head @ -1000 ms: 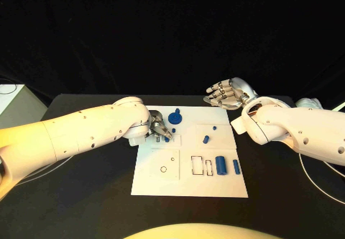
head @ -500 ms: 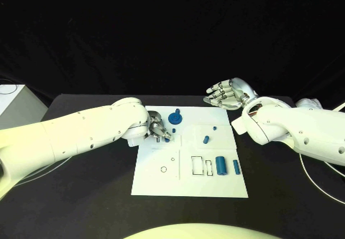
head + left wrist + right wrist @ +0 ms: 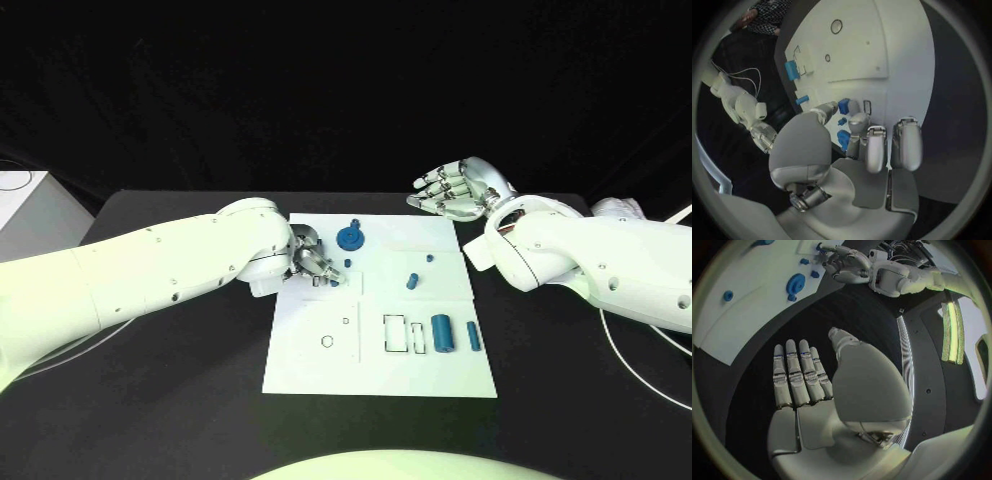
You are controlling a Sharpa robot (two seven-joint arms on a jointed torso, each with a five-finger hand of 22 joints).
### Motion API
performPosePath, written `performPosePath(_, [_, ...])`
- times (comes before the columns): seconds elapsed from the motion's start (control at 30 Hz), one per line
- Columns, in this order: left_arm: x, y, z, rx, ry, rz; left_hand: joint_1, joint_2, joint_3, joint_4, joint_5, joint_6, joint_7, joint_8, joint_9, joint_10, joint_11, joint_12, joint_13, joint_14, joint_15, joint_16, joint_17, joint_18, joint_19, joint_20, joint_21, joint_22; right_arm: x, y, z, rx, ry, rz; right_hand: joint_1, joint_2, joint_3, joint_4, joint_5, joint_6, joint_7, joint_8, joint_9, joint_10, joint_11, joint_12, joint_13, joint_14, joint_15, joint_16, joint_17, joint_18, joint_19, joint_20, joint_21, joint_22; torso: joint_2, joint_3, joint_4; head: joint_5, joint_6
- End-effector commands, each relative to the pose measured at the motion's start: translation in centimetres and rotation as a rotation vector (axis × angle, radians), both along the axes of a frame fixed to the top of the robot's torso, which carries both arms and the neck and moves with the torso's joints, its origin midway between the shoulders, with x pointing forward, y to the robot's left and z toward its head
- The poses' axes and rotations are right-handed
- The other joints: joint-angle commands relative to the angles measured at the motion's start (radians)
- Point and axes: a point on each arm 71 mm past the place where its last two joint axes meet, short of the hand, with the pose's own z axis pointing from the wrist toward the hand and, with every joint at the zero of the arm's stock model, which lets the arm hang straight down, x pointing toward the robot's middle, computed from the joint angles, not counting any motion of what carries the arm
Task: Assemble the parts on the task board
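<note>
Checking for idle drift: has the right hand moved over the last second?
No. The right hand hovers open beyond the task board's far right corner, just as before.

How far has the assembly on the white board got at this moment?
Early stage. Seemingly done: the round blue gear-like part stands on the white task board. In hand: the left hand pinches a small blue part over the board's far-left part. Left: two blue cylinders lie beside outlined slots, small blue pegs mid-board. The right hand hovers open off the board.
</note>
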Motion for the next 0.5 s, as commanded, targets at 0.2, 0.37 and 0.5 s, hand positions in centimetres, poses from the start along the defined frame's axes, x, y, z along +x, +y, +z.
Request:
performPosePath(0.2, [-0.2, 0.1, 0.8, -0.034, -0.017, 0.011, -0.013, 0.019, -0.079, 0.024, -0.103, 0.0, 0.003, 0.004, 0.008, -0.005, 0.002, 0.005, -0.002, 0.106, -0.004, 0.004, 0.263, -0.014, 0.008, 0.002, -0.004, 0.022, 0.1, -0.2, 0.0, 0.018, -0.012, -0.007, 0.005, 0.034, -0.081, 0.011, -0.046, 0.001, 0.036, -0.024, -0.015, 0.013, 0.01, -0.067, -0.001, -0.049, 0.015, -0.005, -0.047, -0.01, -0.229, 0.005, -0.015, -0.031, 0.0, 0.0, -0.0007, 0.0, 0.006])
performPosePath(0.37, [-0.1, 0.4, 1.6, -0.066, -0.029, 0.02, -0.011, 0.031, -0.089, 0.023, -0.104, -0.004, 0.004, 0.003, 0.008, -0.013, 0.003, -0.003, -0.014, 0.105, -0.004, 0.002, 0.261, -0.012, 0.003, 0.002, -0.007, 0.014, 0.1, -0.3, -0.1, 0.024, -0.014, -0.013, 0.009, 0.044, -0.118, 0.014, -0.047, -0.005, 0.041, -0.035, -0.021, 0.012, 0.015, -0.093, -0.001, -0.068, 0.022, -0.005, -0.064, -0.017, -0.299, 0.006, -0.019, -0.034, -0.002, 0.0002, 0.001, 0.0, 0.01])
performPosePath(0.5, [0.0, 0.8, 2.5, -0.126, -0.02, 0.04, -0.004, 0.034, -0.11, 0.023, -0.103, -0.021, 0.01, -0.003, 0.009, -0.039, 0.009, -0.025, -0.045, 0.098, 0.001, -0.009, 0.242, -0.008, -0.013, 0.004, -0.016, -0.008, 0.1, -0.4, -0.2, 0.027, -0.017, -0.018, 0.01, 0.047, -0.131, 0.015, -0.047, -0.006, 0.042, -0.039, -0.023, 0.011, 0.016, -0.103, -0.001, -0.075, 0.024, -0.005, -0.071, -0.018, -0.32, 0.007, -0.019, -0.035, -0.003, 0.0015, 0.0023, 0.001, 0.013])
